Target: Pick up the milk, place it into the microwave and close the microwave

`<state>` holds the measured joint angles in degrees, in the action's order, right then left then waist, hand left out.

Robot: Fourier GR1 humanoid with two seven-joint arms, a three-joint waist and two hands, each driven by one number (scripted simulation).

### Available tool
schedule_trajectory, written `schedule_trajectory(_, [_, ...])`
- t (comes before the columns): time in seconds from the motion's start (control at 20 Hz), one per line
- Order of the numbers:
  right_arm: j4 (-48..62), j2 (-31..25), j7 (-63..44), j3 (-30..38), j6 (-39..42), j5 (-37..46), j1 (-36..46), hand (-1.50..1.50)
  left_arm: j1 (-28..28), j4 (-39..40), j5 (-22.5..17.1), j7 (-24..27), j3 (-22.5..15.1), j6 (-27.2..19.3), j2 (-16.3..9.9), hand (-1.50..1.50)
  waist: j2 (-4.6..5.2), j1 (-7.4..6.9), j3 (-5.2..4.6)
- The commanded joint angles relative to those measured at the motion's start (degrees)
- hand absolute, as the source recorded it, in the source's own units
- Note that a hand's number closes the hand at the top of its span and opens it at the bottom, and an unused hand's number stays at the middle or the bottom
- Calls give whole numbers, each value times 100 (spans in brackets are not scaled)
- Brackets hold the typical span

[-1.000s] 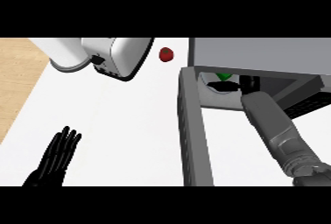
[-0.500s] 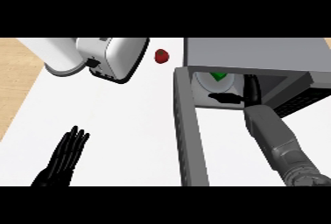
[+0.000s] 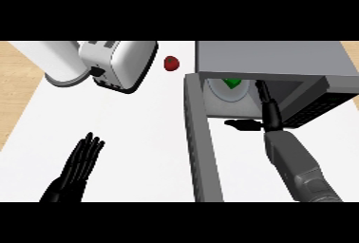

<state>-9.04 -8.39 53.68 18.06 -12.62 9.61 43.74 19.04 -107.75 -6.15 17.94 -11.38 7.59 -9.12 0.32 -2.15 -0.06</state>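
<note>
White counter (image 3: 140, 142), right hand (image 3: 269, 107) half-hidden in microwave (image 3: 273, 59), fingers possibly straight.

Right hand (image 3: 269, 110) draws back out of the open microwave (image 3: 280, 61) at upper right; left hand (image 3: 79, 166) rests open, lower left.

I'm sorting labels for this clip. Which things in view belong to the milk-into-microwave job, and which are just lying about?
Belong to the job:
- microwave, its door open
- milk carton, green-topped, inside on the white plate
- right hand, drawing back out of the microwave

Just lying about:
- toaster
- white canister
- red fruit
- left hand, resting open at lower left
</note>
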Motion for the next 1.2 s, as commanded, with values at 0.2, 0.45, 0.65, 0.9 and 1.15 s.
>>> schedule_trajectory(0.2, [-370, 143, 600, -74, 922, -186, -1073, -150, -229, 194, -102, -10, 209, 133, -35, -150, -33, 202, 7])
schedule_trajectory(0.45, [-618, 160, 903, 79, 2115, -559, -1517, -150, -339, 332, -29, -274, -348, 194, 229, -150, -46, 272, 7])
schedule_trajectory(0.65, [-1344, 427, 818, -100, 2203, -643, -2015, -150, -361, 462, 111, -321, -302, 465, -118, 150, -89, 352, -6])
schedule_trajectory(0.9, [-2412, 107, 517, -276, 2814, -858, -2772, -150, -576, 607, 781, -472, -604, 238, -62, 150, -80, 350, -4])
schedule_trajectory(1.15, [-3459, -81, 118, -419, 3058, -1078, -3410, -150, -1018, 1232, 1626, -237, -1036, 304, -201, 150, -94, 480, -13])
